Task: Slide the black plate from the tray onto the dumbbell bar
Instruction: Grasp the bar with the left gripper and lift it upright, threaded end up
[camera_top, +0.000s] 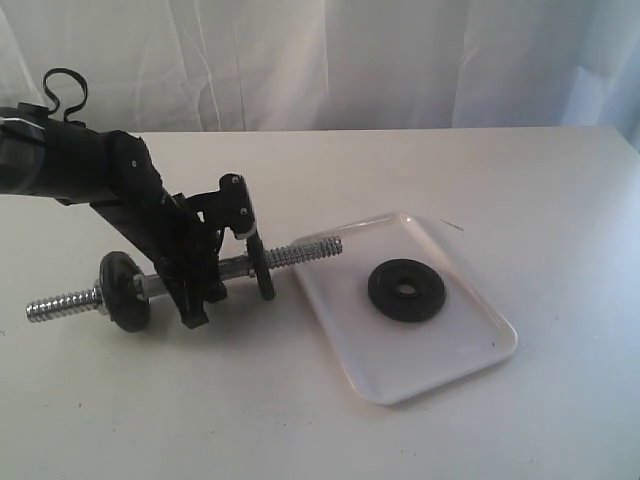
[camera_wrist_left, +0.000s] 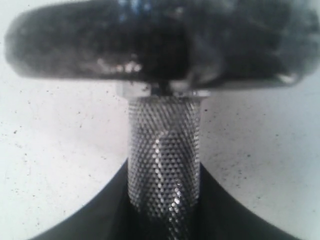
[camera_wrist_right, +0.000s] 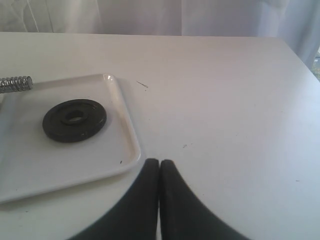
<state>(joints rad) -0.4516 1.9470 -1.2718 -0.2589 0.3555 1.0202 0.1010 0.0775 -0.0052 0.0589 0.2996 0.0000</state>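
- Tray (camera_top: 400, 365) comes first in the exterior view, its near corner closest to you on the white table (camera_top: 520, 200). You see the black plate (camera_top: 406, 290) lying flat inside the tray, about mid-tray and clear of the rim.
- Just beside the tray, on the left arm's side, you have the dumbbell bar (camera_top: 300, 252) lying on the table. One threaded end reaches the tray's rim and the other points away from the tray.
- Two black discs (camera_top: 125, 290) sit on the bar; the one nearer the tray stands just short of its rim.
- Your left gripper (camera_top: 203, 298) is down on the bar between those discs, apart from the tray, with a finger on either side of the bar.
- In the left wrist view you look along the dumbbell bar's (camera_wrist_left: 164, 165) knurled middle, with the jaws clamped on it between two dark fingers (camera_wrist_left: 85, 225). One of the black discs (camera_wrist_left: 160, 45) is blurred at the far end.
- In the right wrist view your right gripper (camera_wrist_right: 159, 167) hangs over bare table just beside the tray's (camera_wrist_right: 30, 170) corner, jaws pressed together with nothing between them.
- Beyond it the black plate (camera_wrist_right: 74, 120) lies in the tray, and the dumbbell bar's threaded tip (camera_wrist_right: 15, 83) shows at the tray's far rim.
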